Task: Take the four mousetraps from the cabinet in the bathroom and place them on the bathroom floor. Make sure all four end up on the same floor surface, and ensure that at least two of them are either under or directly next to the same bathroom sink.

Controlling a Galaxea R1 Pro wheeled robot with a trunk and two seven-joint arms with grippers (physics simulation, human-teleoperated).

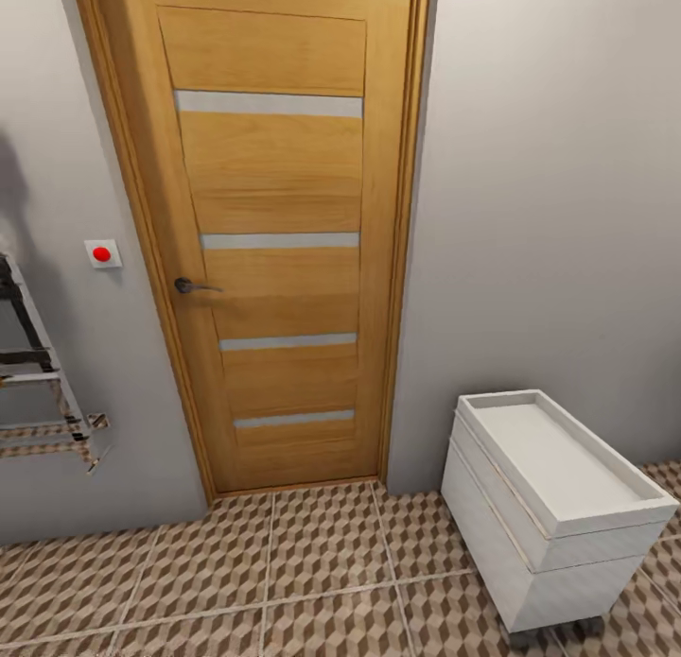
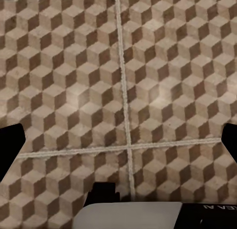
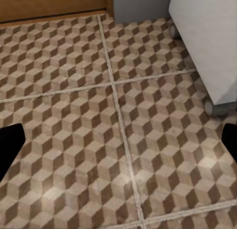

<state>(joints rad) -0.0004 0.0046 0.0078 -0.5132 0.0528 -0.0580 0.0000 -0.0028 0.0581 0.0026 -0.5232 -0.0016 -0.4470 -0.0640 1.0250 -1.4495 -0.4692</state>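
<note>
The bathroom floor [image 1: 312,581] of brown, beige and white cube-pattern tiles spreads below me. In the left wrist view my left gripper [image 2: 118,142] hangs open over the floor [image 2: 74,90], with its dark fingertips [image 2: 10,147] at the two edges and nothing between them. My right gripper [image 3: 118,142] is open too, above the floor [image 3: 64,90] and empty, its fingertips [image 3: 9,147] wide apart. The mousetraps, the cabinet and the bathroom sink are out of view.
A shut orange-brown wooden door [image 1: 274,241] with a dark lever handle [image 1: 189,285] faces me. A small white wheeled drawer unit [image 1: 549,506] stands at the right against the grey wall, its casters [image 3: 210,108] near my right gripper. A chrome towel rail [image 1: 47,392] hangs at the left.
</note>
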